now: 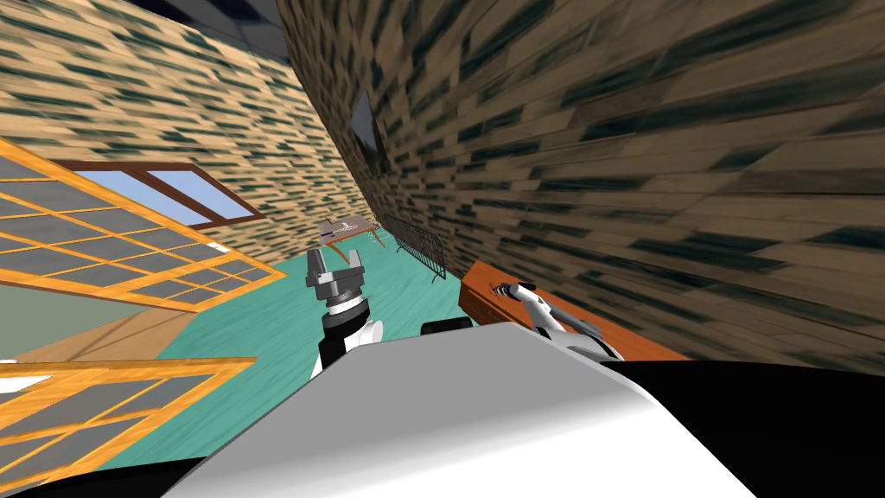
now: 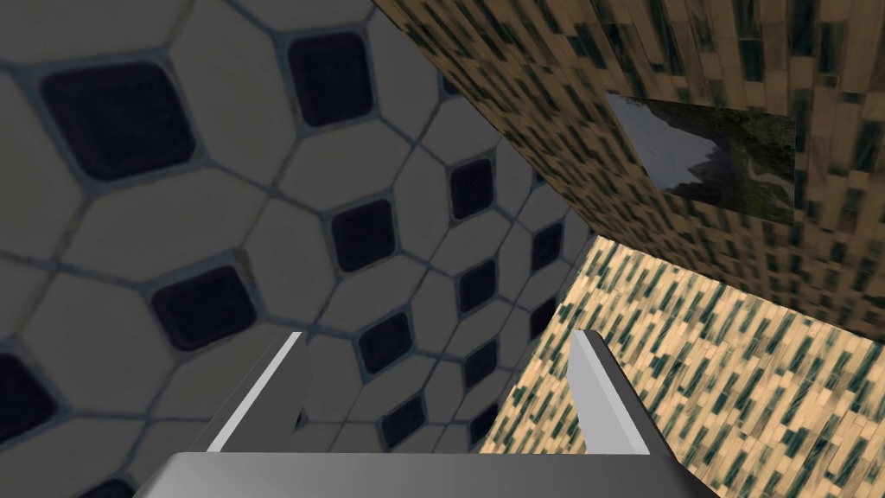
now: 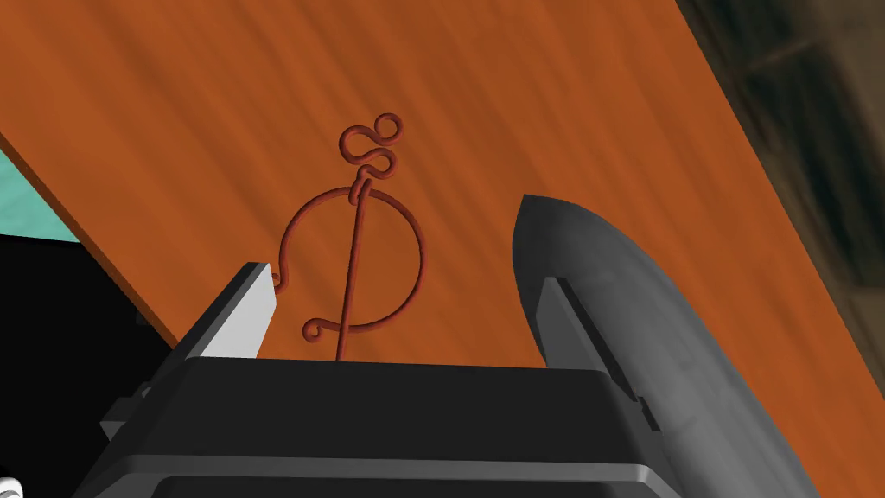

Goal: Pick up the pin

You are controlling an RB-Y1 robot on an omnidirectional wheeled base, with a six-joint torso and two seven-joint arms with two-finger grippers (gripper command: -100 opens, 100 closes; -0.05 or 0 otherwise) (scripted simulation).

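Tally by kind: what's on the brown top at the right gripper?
Wire pin: 1
Dark grey rounded object: 1
Total: 2, both at the brown top. The pin lies between the fingers of the open right gripper; the grey object is beside one finger.

Walls: we see tan planks streaked dark green [image 1: 605, 130] on every side.
Floor: teal [image 1: 259, 324].
Ceiling: pale hexagon tiles with dark squares [image 2: 259, 173].
Window: brown frame, blue sky [image 1: 177, 192].
Lattice panels: orange frames, grey panes [image 1: 104, 259], on our left.
Picture: dark landscape [image 2: 717, 164] on the wall.
Near furniture: reddish-brown wooden top [image 3: 562, 112] at our right.
Far end: we make out a small table [image 1: 346, 229] beside a dark rack [image 1: 419, 246].
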